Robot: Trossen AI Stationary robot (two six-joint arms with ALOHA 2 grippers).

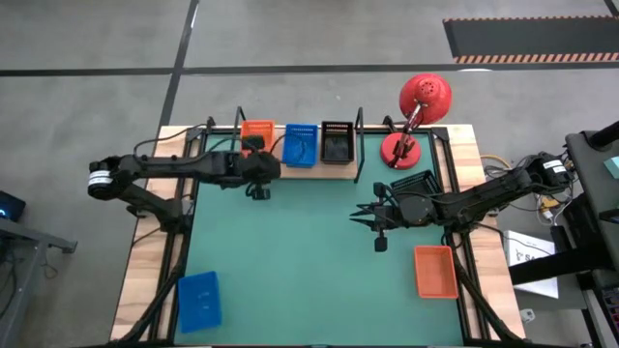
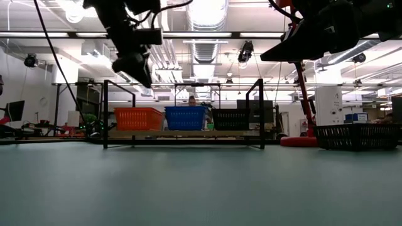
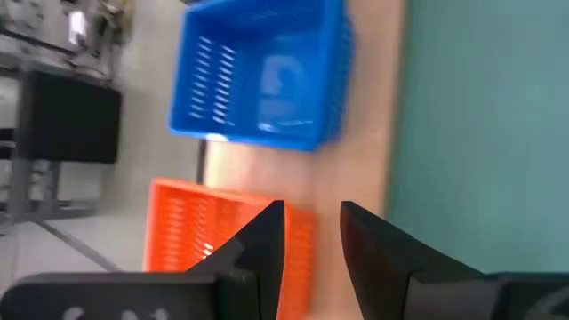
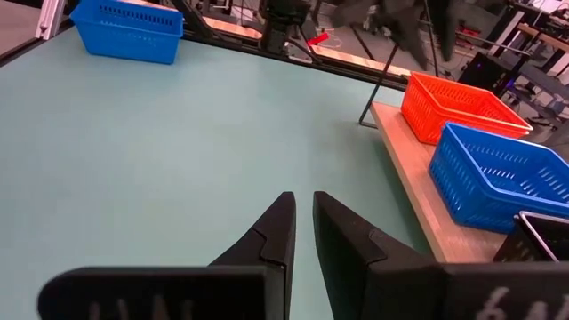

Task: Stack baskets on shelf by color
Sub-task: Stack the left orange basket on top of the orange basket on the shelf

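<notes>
The tabletop (image 1: 290,251) carries the shelf (image 1: 334,169) along its far edge, with three stacks started: orange basket (image 1: 257,130), blue basket (image 1: 301,143) and black basket (image 1: 337,141), side by side. I judge the task part done; how many sit in each stack cannot be told. Three baskets lie loose on the mat: a blue one (image 1: 199,300) at the near left corner, an orange one (image 1: 435,271) at the near right, a black one (image 1: 416,182) beside the red lamp (image 1: 418,116). The left claw (image 1: 257,191) hovers just off the shelf's orange end, fingers slightly apart, empty. The right claw (image 1: 372,224) hangs over bare mat, nearly closed, empty, with the loose black and orange baskets both near it.
</notes>
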